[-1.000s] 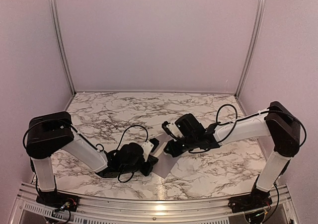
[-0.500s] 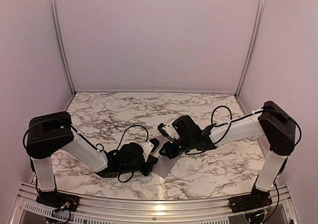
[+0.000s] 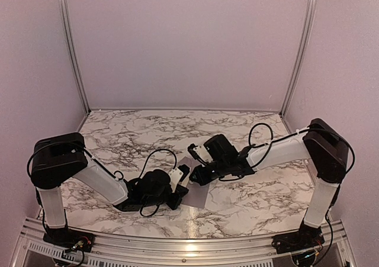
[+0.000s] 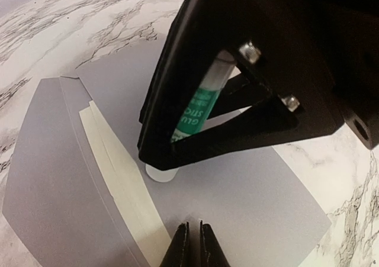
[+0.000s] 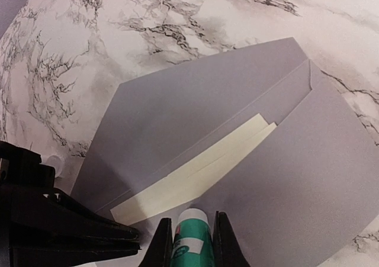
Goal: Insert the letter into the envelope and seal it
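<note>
**Glue stick held upright on the open envelope, letter tucked inside**

Paper work is seen close to the middle of the table's (image 3: 118, 131) near edge, between the two arms. The envelope (image 5: 308, 172) is laid flat on the marble with its pointed flap (image 5: 177, 107) folded open and spread toward the left side. The letter (image 5: 201, 169) is lodged in the envelope's mouth. Only a narrow cream strip of it is left showing along the opening, and the rest is covered by the grey front panel.

The right gripper (image 5: 190, 243) is clenched on a green-and-white glue stick (image 4: 198, 110), which is clamped between both fingers. The tube is held steeply tilted, and its white end appears to be set down on the envelope's front panel, just beside the exposed edge of the letter.

The left gripper (image 4: 190, 246) is lowered onto the same panel, nearer the table's near edge. Its jaws are drawn almost fully together, and their tips are placed at the paper close to the letter's strip. Whether any paper is pinched between them cannot be told. The two grippers are brought close to each other above the envelope.
</note>
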Controlling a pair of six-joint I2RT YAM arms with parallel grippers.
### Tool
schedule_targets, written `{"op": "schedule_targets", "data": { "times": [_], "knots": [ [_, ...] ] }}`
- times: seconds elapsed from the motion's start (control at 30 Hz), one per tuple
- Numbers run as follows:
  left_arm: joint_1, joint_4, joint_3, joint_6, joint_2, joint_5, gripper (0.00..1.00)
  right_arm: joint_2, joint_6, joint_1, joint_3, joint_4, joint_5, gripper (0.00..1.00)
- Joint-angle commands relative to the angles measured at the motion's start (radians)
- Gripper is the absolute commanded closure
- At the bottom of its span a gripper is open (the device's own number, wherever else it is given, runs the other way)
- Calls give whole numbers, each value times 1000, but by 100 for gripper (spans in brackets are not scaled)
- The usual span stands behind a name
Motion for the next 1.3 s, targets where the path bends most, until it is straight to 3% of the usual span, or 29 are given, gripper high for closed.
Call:
{"op": "schedule_targets", "data": {
  "times": [0.0, 0.33, 0.77, 1.27],
  "knots": [
    [3, -121, -34, 7, 1, 24, 91, 26, -22, -40, 33, -59, 50, 100],
    [2, -120, -38, 4, 3, 26, 91, 84, -30, -57, 75, -36, 24, 100],
    [3, -120, -45, 9, -9, 8, 91, -19, -38, 23, -39, -14, -110, 100],
    [2, -121, -56, 6, -16, 20, 91, 24, -20, -53, -7, 48, -53, 100]
  ]
}}
